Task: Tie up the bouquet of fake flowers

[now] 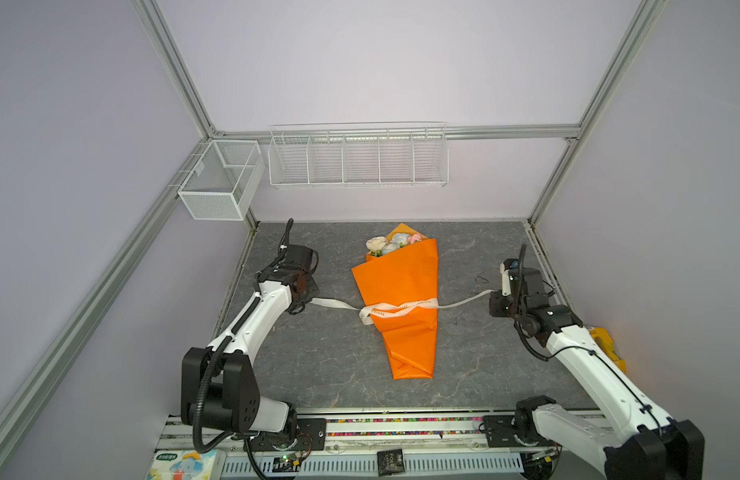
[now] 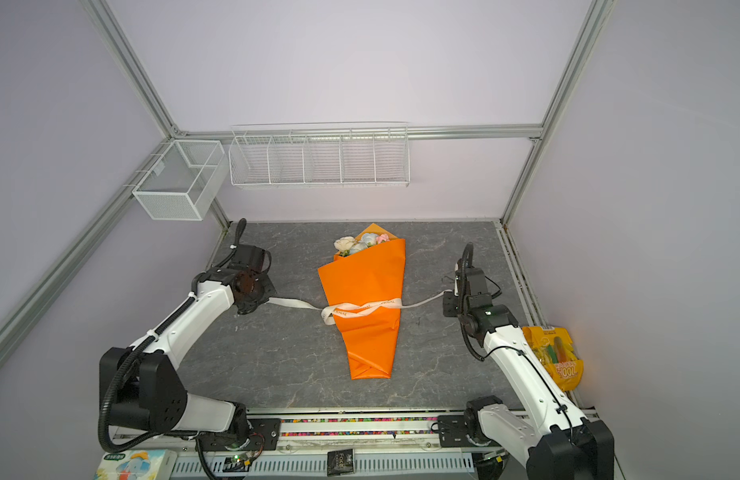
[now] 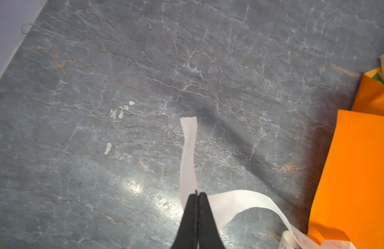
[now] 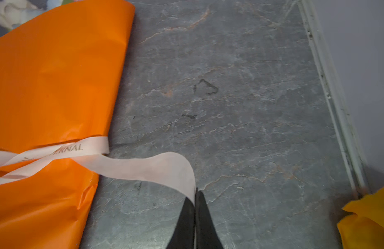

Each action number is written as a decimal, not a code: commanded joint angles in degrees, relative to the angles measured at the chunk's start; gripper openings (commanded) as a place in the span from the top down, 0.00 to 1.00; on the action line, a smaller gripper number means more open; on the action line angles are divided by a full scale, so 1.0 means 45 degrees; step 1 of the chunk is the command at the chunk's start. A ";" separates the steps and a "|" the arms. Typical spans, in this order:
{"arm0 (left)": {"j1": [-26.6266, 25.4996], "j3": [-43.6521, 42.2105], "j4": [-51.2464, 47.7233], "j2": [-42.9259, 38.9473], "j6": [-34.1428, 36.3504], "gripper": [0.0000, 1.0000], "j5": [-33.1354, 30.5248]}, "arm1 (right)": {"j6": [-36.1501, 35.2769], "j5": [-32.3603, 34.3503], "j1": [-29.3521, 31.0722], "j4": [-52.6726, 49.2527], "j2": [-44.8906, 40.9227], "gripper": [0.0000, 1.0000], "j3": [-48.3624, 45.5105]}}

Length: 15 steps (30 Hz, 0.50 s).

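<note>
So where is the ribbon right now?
In both top views the ribbon crosses the orange wrap mid-table, one side pinched by the left gripper, the other by the right gripper.

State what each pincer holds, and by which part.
Both grip the cream ribbon: left pincer just short of one end, right pincer at the other.

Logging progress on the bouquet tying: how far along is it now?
Done: the bouquet of pink, cream and white fake flowers lies wrapped in the orange paper sheet, and the cream lettered ribbon crosses over it in two strands. In hand: the left gripper and the right gripper are each shut on a ribbon end, out to either side. To do: the crossing looks slack; no tight knot or bow shows yet.
</note>
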 commanded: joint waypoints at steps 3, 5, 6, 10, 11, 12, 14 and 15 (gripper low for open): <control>0.0277 -0.0558 -0.0159 -0.1103 0.0214 1.00 -0.0373 | 0.0361 0.0691 -0.1952 -0.0668 0.0226 0.93 0.0800; 0.0282 -0.0714 0.0030 -0.1384 0.0452 1.00 -0.0358 | 0.0349 0.0641 -0.2656 -0.0701 0.0623 0.93 0.1390; 0.0300 -0.0810 0.0218 -0.1500 0.0563 1.00 -0.0344 | 0.0331 0.0565 -0.2904 -0.0771 0.0836 0.93 0.1637; 0.0302 -0.0854 0.0666 -0.1492 0.1072 1.00 0.0034 | -0.0044 0.1760 -0.3381 -0.0437 0.1791 0.93 0.2385; 0.0302 -0.0781 0.0591 -0.1394 0.1069 1.00 0.0085 | -0.0198 0.2309 -0.3445 -0.0297 0.2147 0.93 0.2495; 0.0302 -0.0711 0.0491 -0.1301 0.1040 1.00 0.0179 | -0.0277 0.2626 -0.3634 -0.0502 0.2659 0.93 0.2841; 0.0302 -0.0690 0.0465 -0.1123 0.1039 1.00 0.0610 | -0.0257 0.2594 -0.3957 -0.0851 0.3737 0.90 0.3471; 0.0302 -0.0681 0.0417 -0.1046 0.1075 1.00 0.0860 | -0.0361 0.1997 -0.4104 -0.0796 0.4331 0.90 0.3648</control>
